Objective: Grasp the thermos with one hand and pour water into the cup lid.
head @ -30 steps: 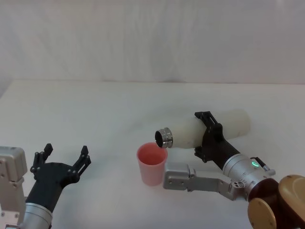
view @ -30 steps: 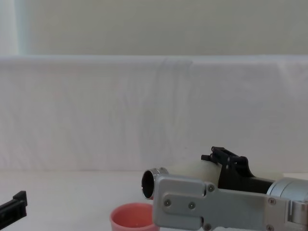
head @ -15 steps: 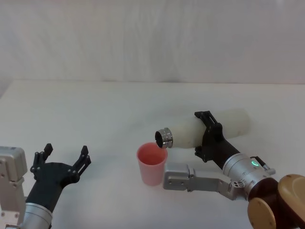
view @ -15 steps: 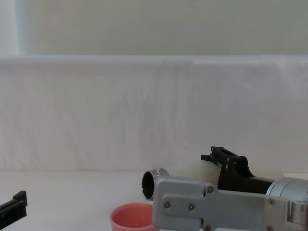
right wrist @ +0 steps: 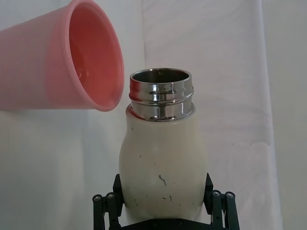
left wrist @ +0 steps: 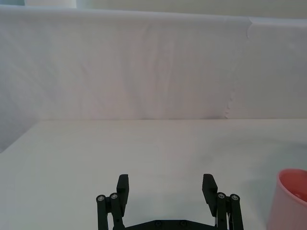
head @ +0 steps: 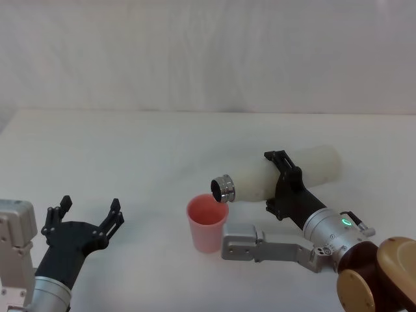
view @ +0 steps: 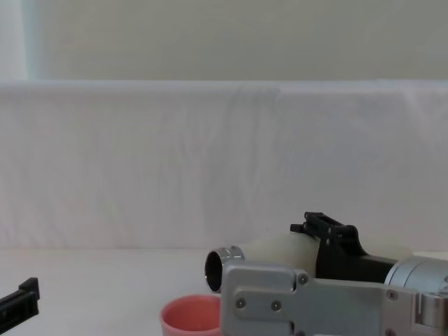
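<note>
**One arm mid-pour, thermos tipped over the pink cup lid**

One arm is doing the work here. I have the right gripper (head: 284, 185) clamped around the body of the cream-white thermos (head: 305, 170), its black jaws hugging both sides of the bottle. The thermos lies nearly horizontal above the white table (head: 130, 149), its steel threaded neck (head: 223, 188) poised by the far right rim of the pink cup lid (head: 207, 223), which stands upright on the table. In the right wrist view I can make out a few droplets inside the cup lid (right wrist: 81, 72), so I judge the pour is underway or nearly finished.

My left gripper (head: 84, 221) sits parked low on the robot's left, fingers spread wide and holding nothing, well apart from the cup lid.

Next, I reckon I must either tip the neck slightly lower to keep water flowing, or roll the thermos back upright without knocking the rim.

No brand, label or writing is legible on anything; the thermos shows only small dark scuffs (right wrist: 160, 179).
</note>
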{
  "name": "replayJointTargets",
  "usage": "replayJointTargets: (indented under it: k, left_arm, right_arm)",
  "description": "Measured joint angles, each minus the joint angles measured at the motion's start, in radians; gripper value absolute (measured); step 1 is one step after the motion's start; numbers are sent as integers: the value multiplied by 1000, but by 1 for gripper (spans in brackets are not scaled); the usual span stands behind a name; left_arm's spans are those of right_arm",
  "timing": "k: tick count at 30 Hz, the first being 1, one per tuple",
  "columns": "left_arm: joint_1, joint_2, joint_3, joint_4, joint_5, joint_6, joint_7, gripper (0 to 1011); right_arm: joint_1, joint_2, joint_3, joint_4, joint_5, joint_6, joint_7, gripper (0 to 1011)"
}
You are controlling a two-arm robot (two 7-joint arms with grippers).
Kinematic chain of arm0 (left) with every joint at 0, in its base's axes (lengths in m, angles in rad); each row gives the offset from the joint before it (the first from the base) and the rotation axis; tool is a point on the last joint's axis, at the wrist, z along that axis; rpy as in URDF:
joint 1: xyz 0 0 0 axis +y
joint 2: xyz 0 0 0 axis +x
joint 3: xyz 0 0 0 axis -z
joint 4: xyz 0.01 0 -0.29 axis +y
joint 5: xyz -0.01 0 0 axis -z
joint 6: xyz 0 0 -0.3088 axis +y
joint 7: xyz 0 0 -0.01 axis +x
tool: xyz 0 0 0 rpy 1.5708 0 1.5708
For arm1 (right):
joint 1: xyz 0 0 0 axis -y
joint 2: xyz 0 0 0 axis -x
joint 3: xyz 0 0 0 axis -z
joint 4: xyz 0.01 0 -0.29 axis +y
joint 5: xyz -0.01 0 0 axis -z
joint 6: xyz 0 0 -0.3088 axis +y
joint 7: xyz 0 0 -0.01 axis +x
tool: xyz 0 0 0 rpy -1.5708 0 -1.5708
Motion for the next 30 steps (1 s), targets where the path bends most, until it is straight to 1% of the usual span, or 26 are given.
replayJointTargets:
  k: [20, 30]
  left_arm:
    - [0, 0, 0, 0, 0, 0, 0, 1001]
    - [0, 0, 0, 0, 0, 0, 0, 1001]
  right_arm:
    - [9, 6, -13, 1, -28, 7, 4, 959]
    - [13, 9, -15, 0, -34, 8, 7, 959]
